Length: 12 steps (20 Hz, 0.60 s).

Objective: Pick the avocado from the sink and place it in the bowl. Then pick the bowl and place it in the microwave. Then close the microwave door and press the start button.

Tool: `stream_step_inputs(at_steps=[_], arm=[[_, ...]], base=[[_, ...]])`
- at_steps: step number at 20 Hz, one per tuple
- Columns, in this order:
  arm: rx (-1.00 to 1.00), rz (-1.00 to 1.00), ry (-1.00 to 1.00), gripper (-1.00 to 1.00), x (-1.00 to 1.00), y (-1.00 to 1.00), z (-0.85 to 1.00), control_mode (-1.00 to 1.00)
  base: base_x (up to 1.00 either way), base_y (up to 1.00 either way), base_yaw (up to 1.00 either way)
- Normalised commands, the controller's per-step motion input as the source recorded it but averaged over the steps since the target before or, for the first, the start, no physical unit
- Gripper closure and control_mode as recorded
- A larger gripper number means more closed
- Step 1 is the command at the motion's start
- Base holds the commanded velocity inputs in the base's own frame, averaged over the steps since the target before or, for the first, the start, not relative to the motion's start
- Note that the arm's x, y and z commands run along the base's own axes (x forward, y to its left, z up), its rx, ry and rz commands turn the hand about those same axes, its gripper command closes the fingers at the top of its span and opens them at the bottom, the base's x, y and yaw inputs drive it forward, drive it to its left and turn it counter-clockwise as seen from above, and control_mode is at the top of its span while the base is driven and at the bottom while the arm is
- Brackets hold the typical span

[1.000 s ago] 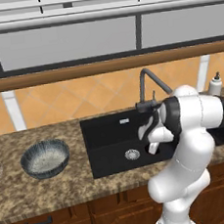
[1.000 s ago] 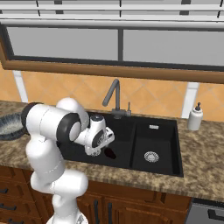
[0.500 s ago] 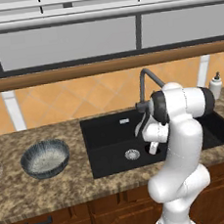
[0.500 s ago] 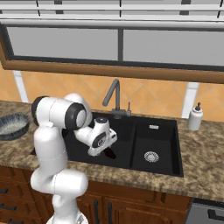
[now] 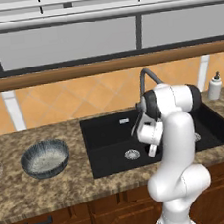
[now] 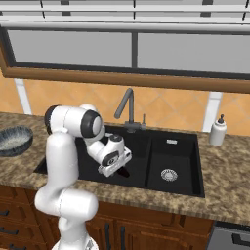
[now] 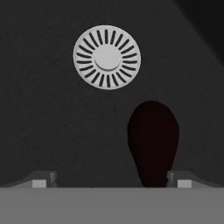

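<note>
At the bottom of the hand view the gripper (image 7: 109,178) shows its two finger tips set wide apart, with the avocado's narrow end showing between them. Just above the right tip (image 7: 183,178), in the lower right of that frame, lies the avocado (image 7: 153,142), a dark egg shape on the black floor of the sink (image 7: 43,109); I cannot tell whether the tip touches it. Further up, at upper centre, sits the round steel drain (image 7: 107,57).

In the left base view the white arm (image 5: 175,151) fills the lower right, bent over the sink (image 5: 106,129), its hand low over the basin. The bowl (image 5: 45,158) stands on the granite counter (image 5: 40,196) at the left, well apart from the basin. Behind, the grey tap (image 5: 147,75) rises at centre, and a soap bottle (image 5: 214,86) stands at the far right.
</note>
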Motion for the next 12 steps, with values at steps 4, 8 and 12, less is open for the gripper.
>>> stream_step_inputs(at_steps=[4,8,12], arm=[[0.00,0.00,0.04,-1.00,0.27,-0.01,-0.10,-1.00],[0.00,0.01,0.02,-1.00,0.29,0.00,-0.16,-1.00],[0.00,0.01,0.00,-1.00,0.28,0.00,-0.27,-1.00]], base=[[0.00,0.00,0.00],[0.00,0.00,0.00],[0.00,0.00,0.00]])
